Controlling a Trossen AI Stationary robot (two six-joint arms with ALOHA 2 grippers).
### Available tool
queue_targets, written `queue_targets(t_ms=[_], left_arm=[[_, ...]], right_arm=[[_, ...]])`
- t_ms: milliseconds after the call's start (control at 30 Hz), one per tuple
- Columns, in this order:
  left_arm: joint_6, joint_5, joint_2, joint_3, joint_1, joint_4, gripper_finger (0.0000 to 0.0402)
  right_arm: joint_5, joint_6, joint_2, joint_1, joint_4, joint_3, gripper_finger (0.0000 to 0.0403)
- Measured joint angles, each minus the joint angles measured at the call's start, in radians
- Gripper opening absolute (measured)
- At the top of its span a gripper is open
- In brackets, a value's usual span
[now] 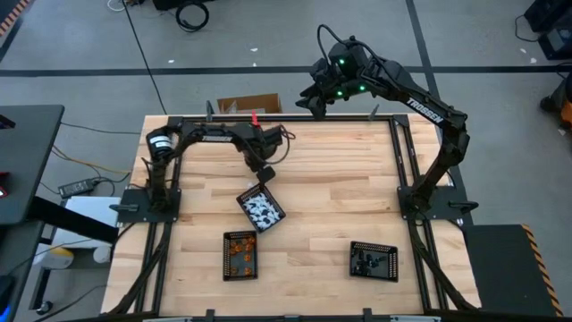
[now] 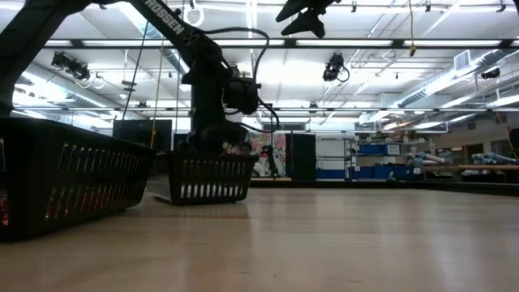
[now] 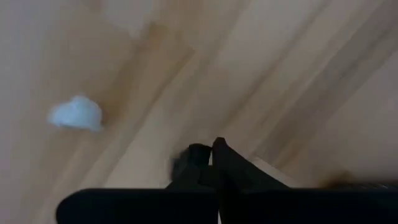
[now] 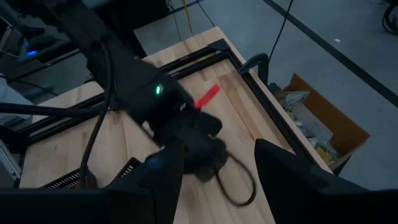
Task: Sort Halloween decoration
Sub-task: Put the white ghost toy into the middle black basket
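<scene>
Grey floor (image 1: pixel 80 45), ceiling strip lights (image 2: pixel 340 45), maybe shelving.

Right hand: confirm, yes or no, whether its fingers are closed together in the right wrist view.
No. The right hand shows its two dark fingers standing well apart.

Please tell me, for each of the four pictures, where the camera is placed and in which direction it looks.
High: overhead, looking straight down; both arms, three trays.
Low: at tabletop height, looking level; left arm over the middle tray.
Left wrist: looking down at bare wood; shut left pincer, a white piece.
Right wrist: raised over the far edge; open right pincer, left arm beyond.
Shared: high and low both show the middle tray.
</scene>
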Motion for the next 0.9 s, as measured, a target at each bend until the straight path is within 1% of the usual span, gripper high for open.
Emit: queue_targets(t_ms=[67,200,333,533,667,733,800,900], left_arm=[[0.006,0.018,-0.026,0.001,0.015,-0.006,0.0000],[0.008,0.087,-0.093,0.003,0.036,-0.024,0.0000],[0.003,0.122,-0.170,0.004,0.055,-0.032,0.0000],[-0.010,0.230,-0.287,0.005,0.079,-0.056,0.0000],[-0.012,0.218,-0.354,0.006,0.090,-0.100,0.0000],[-0.008,0.206,-0.367,0.005,0.101,-0.142,0.0000],[-0.001,0.198,-0.376,-0.011,0.108,-0.145,0.0000],[-0.002,0.182,-0.379,-0.052,0.111,-0.147,0.0000]], right_arm=[[0.000,0.000,0.000,0.000,0.000,0.000,0.0203],[0.000,0.000,0.000,0.000,-0.004,0.000,0.0203],[-0.001,-0.004,0.000,0.000,-0.007,0.000,0.0203],[-0.001,-0.011,0.000,0.000,-0.008,0.000,0.0203],[-0.004,-0.011,0.000,0.000,-0.008,0.000,0.0203],[-0.008,-0.011,0.000,0.000,-0.010,0.000,0.0203],[-0.017,-0.011,0.000,0.000,-0.008,-0.002,0.0203],[-0.046,-0.011,-0.002,0.000,0.036,-0.059,0.0203]])
